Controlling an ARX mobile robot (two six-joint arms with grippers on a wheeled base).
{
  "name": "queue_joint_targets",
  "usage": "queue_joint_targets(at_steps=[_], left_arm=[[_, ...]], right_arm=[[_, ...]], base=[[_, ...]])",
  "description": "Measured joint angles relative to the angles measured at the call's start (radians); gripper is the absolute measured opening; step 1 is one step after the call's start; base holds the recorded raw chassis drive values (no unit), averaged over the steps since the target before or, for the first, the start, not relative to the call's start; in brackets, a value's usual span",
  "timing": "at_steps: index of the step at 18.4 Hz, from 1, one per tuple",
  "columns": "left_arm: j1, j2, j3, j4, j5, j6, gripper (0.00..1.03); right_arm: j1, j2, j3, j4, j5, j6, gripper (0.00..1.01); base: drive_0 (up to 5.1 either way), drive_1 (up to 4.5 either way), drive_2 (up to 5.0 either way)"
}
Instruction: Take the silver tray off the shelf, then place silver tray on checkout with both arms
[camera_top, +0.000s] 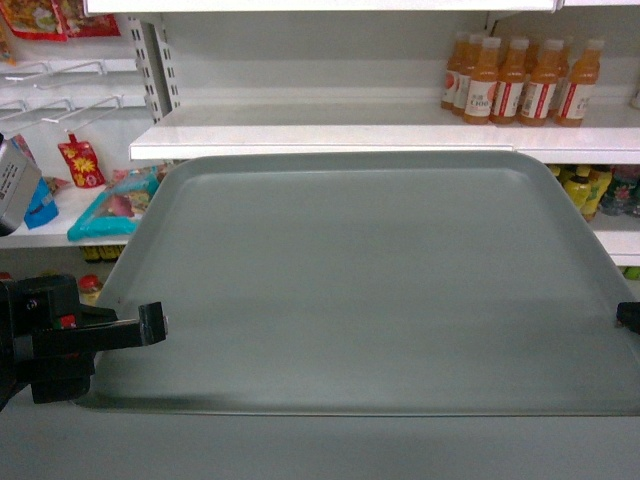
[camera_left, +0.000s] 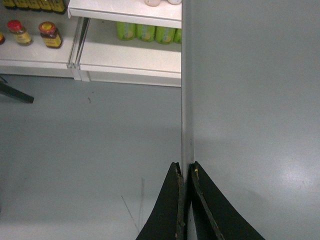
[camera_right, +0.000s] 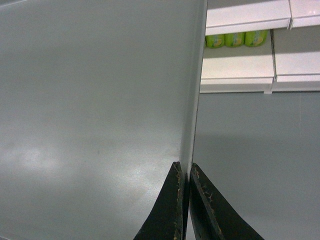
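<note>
Held level between the two arms, the silver tray (camera_top: 370, 280) is seen clear of the shelf (camera_top: 300, 135), which lies beyond its far edge. The left gripper (camera_top: 155, 322) is clenched on the tray's left rim — in the left wrist view the two black fingers (camera_left: 172, 210) are pressed together on the thin raised edge, with bare grey floor (camera_left: 90, 150) below. The right gripper (camera_top: 628, 316) is only just visible at the right border of the head view, but in the right wrist view its fingers (camera_right: 172, 210) are likewise closed on the right rim. No checkout counter can be made out in any view, so the placing step is judged still to be ahead.

The main risk is judged to lie in the grasp itself: each pinch is taken on a narrow, low rim, so little surface is held. If the arms were moved at unequal speed or height, the tray could be twisted and one rim pulled from between the fingers — the tray would then drop to the floor. If the arms were drawn apart or pushed together, the rim could be slipped off or the tray bowed. A turn of the base near the shelf could also let the far edge be knocked against the shelf lip or the orange drink bottles (camera_top: 520, 80) at the far right.
</note>
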Motion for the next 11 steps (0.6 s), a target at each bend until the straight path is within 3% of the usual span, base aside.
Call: queue_joint_targets(at_steps=[11], left_arm=[[0.0,0.001,0.001,-0.005,0.0,0.0,0.03]], right_arm=[[0.0,0.0,-0.001,-0.005,0.0,0.0,0.03]], base=[[0.1,-4.19,4.3]])
